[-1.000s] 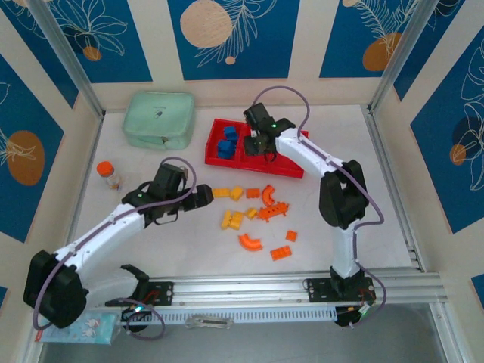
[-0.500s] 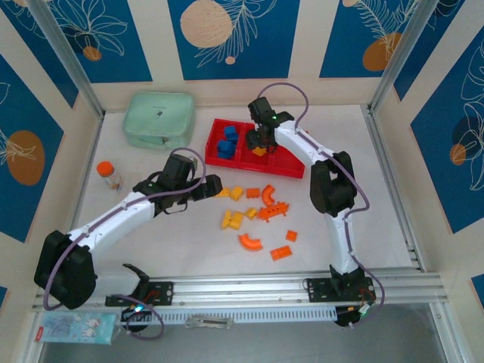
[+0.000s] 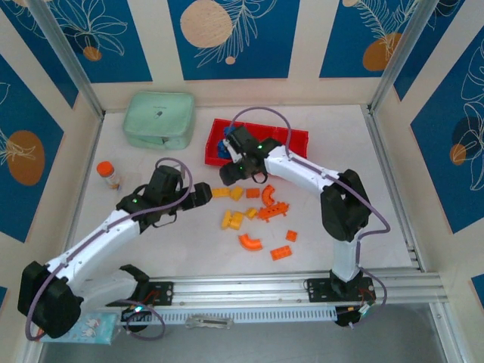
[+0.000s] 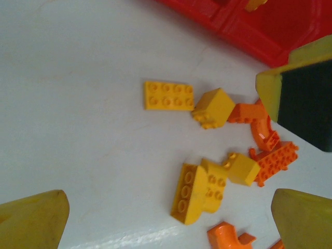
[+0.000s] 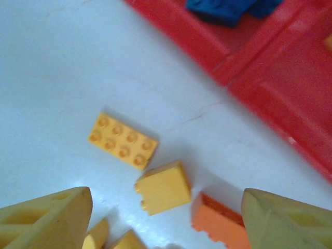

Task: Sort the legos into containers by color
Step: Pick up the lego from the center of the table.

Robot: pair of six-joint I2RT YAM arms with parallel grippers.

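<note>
- An orange-capped bottle (image 3: 109,174) is standing upright at the left of the table (image 3: 197,253), and a mint-green case (image 3: 159,119) is lying well apart at its 1 o'clock.
- The left claw (image 3: 206,196) is hovering just at 9 o'clock of the loose legos. In its wrist view its yellow fingers (image 4: 33,220) are spreading wide and gripping nothing.
- A flat yellow plate (image 4: 168,95) is lying on the table with a yellow brick (image 4: 213,108) just beside it at 3 o'clock. A yellow cluster (image 4: 199,192) of a few bricks is sitting near them at 6 o'clock.
- The right claw (image 3: 227,175) is hanging over the table at 12 o'clock of that plate, near the tray's near-left corner. Its fingers (image 5: 49,218) are gaping far apart, empty, with the plate and brick lying on the table below them.
- The red tray (image 3: 296,141) is sitting at 12 o'clock of the loose pile. Blue legos (image 5: 223,8) are resting in its left-end compartment, and the right arm is covering much of the middle one.
- Orange legos (image 3: 274,209) are lying scattered at 3 to 5 o'clock of the yellow ones, all on the table outside the tray. An orange rectangular brick is lying nearest the arm bases.
</note>
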